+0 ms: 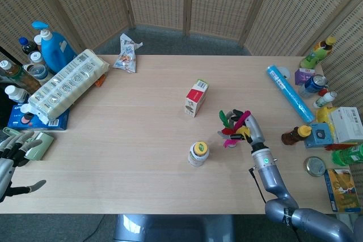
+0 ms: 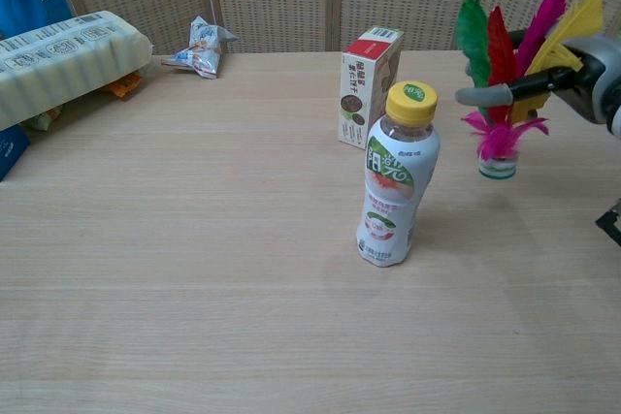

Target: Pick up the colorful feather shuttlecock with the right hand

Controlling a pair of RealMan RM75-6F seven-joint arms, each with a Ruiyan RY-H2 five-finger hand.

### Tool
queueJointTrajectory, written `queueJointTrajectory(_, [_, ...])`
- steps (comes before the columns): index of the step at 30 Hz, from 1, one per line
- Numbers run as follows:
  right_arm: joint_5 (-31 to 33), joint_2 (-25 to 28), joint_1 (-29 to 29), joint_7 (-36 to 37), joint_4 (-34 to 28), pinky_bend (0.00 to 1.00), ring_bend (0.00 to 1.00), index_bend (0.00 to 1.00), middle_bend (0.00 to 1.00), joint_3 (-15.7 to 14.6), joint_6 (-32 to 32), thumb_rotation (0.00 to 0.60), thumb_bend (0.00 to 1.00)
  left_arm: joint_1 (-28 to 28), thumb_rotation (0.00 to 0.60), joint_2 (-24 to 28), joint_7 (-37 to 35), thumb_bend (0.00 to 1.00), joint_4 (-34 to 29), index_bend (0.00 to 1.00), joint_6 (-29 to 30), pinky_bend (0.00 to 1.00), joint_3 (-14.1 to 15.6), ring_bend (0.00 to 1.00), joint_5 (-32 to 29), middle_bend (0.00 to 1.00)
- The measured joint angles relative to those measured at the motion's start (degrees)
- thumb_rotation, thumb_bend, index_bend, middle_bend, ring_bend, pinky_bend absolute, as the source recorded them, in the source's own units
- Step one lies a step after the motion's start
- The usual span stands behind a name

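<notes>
The colorful feather shuttlecock point(image 1: 232, 129) has green, red, pink and yellow feathers over a pink tuft and a white base. In the chest view the shuttlecock point(image 2: 503, 84) stands upright at the upper right, its base hanging a little above the table. My right hand point(image 1: 250, 130) pinches its feathers from the right side, and in the chest view that right hand point(image 2: 574, 73) is partly cut off by the frame edge. My left hand point(image 1: 13, 158) is off the table's lower left corner, fingers apart and holding nothing.
A yellow-capped drink bottle point(image 2: 396, 176) stands just left of the shuttlecock. A red and white box point(image 2: 369, 84) stands behind it. A blue tube point(image 1: 289, 92) and several bottles line the right side. A long wrapped pack point(image 1: 67, 86) and a snack bag point(image 1: 127, 52) lie at the far left.
</notes>
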Motion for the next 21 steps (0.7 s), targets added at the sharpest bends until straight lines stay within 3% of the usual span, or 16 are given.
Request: queueJointTrajectory(21, [7.6,15.6,1.8,-19.0,-28.8,0.82,0.53,0.52,0.81,11.8,7.4,0.600,0.10,0.4,0.600,1.1,-2.6,0.00,0.2,0.19,1.6,0.00,1.0,0.00,3.1,0.00])
